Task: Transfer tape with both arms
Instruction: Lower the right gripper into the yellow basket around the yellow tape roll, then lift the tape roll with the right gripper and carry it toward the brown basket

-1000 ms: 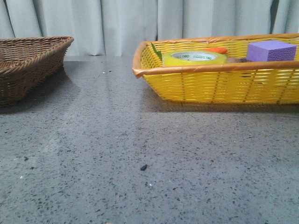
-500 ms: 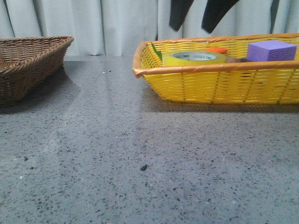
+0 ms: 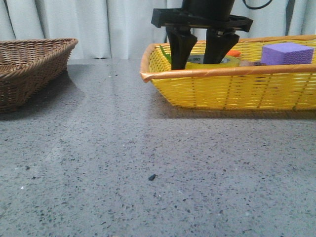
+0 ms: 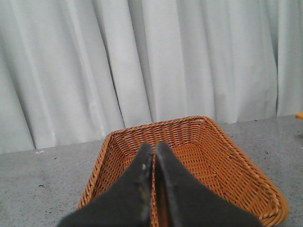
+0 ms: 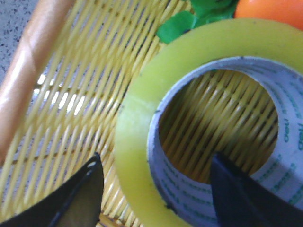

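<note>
Right claw (image 3: 199, 55) points down, fingers spread; left claw (image 4: 153, 156) has fingers pressed together.

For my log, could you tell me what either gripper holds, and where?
Nothing yet: the right gripper is open, straddling the tape wall; the left gripper is shut and empty.

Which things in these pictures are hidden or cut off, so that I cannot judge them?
- Right gripper, front view: fingertips hidden behind the yellow basket rim.
- Tape, right wrist view: cut off at the frame edge; contact with the fingers unclear.
- Brown basket, front view: inside hidden by its wall.
</note>
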Available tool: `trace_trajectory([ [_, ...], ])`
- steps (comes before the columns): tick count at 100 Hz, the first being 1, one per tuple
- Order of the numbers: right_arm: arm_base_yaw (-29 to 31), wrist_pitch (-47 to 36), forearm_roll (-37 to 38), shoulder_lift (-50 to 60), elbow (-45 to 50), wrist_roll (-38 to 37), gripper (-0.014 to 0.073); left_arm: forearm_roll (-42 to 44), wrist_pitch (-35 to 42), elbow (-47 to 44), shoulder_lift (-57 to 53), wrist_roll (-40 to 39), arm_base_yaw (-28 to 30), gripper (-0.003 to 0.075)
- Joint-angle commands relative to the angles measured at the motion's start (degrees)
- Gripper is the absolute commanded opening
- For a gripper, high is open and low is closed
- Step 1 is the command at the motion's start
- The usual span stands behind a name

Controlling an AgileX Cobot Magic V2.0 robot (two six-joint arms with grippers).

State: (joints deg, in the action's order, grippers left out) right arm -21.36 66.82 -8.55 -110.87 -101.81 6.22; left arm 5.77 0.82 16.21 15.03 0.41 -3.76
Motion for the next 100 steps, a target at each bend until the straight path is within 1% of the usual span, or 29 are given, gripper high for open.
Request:
trace_trajectory([
  [1,0.08,-1.21,0.87,2.21,-1.86,0.90,0.0404,-0.62,4.12,1.88,1.06,-0.41,0.30,-0.0021],
  [29,0.08,-1.21,1.86,2.12,-1.86,0.90,0.0391,-0.62,4.12,1.88,1.06,-0.41,0.30,-0.0021],
  [36,0.08,-1.10,1.86,2.12,-1.86,0.90,0.0335,-0.62,4.12,1.88,1.06,-0.41,0.30,-0.0021],
  [48,0.08,-1.10,1.86,2.12,-1.86,0.90,0.0177,-0.62,4.12,1.88,1.06,-0.41,0.30,-0.0021],
  [55,0.08,-1.19,1.86,2.12,-1.86,0.90,0.0102,-0.62,4.12,1.88,1.06,-0.41,0.30,-0.0021],
  [65,0.08,-1.22,1.86,2.12,-2.01,0.90,0.0036,-0.62,4.12,1.88,1.06,-0.41,0.30,-0.0021],
  [74,0.08,-0.95,1.86,2.12,-3.06,0.90,0.0014,-0.62,4.12,1.88,1.06,-0.41,0.30,-0.0021],
  [100,0.08,3.36,1.86,2.12,-9.98,0.90,0.0014,-0.62,4.12,1.88,1.06,-0.41,0.30,-0.0021],
])
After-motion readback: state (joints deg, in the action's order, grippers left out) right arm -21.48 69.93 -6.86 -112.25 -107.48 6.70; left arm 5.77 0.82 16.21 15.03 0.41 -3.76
